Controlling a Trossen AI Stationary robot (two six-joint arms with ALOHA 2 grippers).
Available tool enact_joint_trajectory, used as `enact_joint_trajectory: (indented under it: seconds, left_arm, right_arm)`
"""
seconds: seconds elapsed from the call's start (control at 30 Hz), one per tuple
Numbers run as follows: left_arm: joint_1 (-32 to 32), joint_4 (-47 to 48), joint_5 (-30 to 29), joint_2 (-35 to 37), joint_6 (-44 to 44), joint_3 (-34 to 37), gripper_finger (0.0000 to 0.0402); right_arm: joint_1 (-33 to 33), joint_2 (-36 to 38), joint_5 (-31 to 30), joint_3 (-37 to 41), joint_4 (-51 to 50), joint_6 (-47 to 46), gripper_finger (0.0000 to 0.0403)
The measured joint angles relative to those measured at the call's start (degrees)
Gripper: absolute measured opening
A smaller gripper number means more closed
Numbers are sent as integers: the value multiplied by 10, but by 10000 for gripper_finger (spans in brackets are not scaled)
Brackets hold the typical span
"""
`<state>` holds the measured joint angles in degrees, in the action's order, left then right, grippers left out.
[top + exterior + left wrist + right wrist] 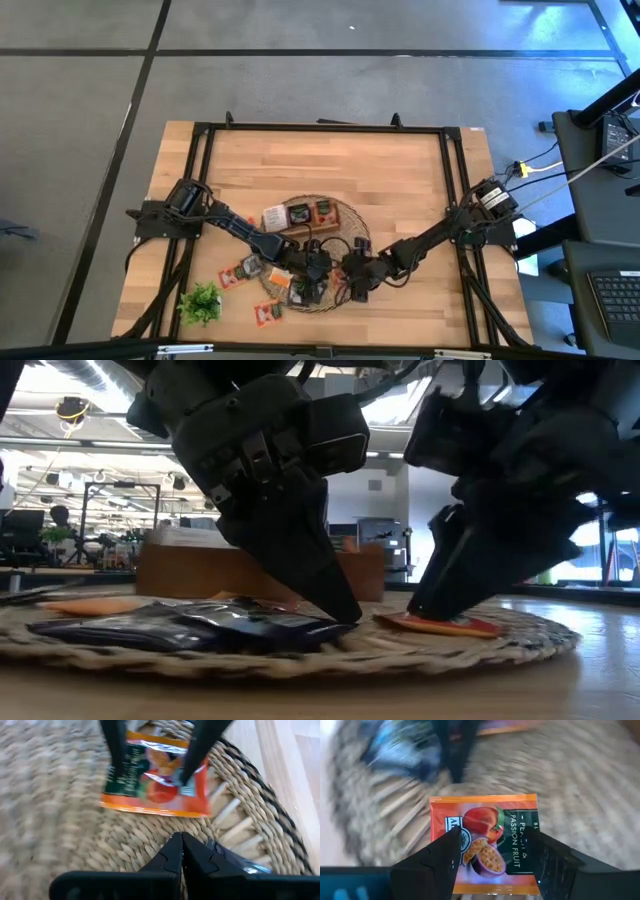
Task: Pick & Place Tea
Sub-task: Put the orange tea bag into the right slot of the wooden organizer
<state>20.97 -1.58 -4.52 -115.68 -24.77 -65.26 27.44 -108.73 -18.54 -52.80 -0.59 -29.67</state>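
A round wicker mat [335,215] lies at the table's middle near the front edge. On it lies an orange tea sachet [485,837] printed with fruit, flat on the weave. My right gripper [490,860] stands open over it, slanting down, one finger at each side of the sachet [155,785]. A dark tea sachet [230,625] also lies flat on the mat. My left gripper [181,842] is shut, its tips down at the mat by that sachet's edge [237,862]. More tea sachets [240,272] lie off the mat on the table. My left gripper has its shut fingertips [345,612] down at the edge of the dark sachet, slanting down from the table's left. Whether they press on the sachet or on the weave beside it, I cannot tell. My right gripper's open fingertips [430,612] reach down to the orange sachet's top face [445,626]. Whether they touch it, I cannot tell.
A brown wooden tray [298,214] with sachets stands on the mat's far side. A green plant sprig [200,302] lies near the front left. The black frame rails [195,200] run along the table's sides. Bare wood [400,180] lies at the far right.
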Motion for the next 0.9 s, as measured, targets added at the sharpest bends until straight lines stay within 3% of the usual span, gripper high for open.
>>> enact_joint_trajectory:
  seconds: [0.13, 0.33, 0.9]
  left_arm:
    - [0, 1, -1, 0, 0, 0, 2]
    - [0, 1, 2, -1, 7, 0, 2]
    - [-6, 35, -36, 0, -9, 0, 2]
  right_arm:
    - [0, 0, -51, 1, -9, -80, 218]
    - [2, -1, -80, 1, -50, -184, 218]
    - [56, -1, -75, 3, -65, -239, 218]
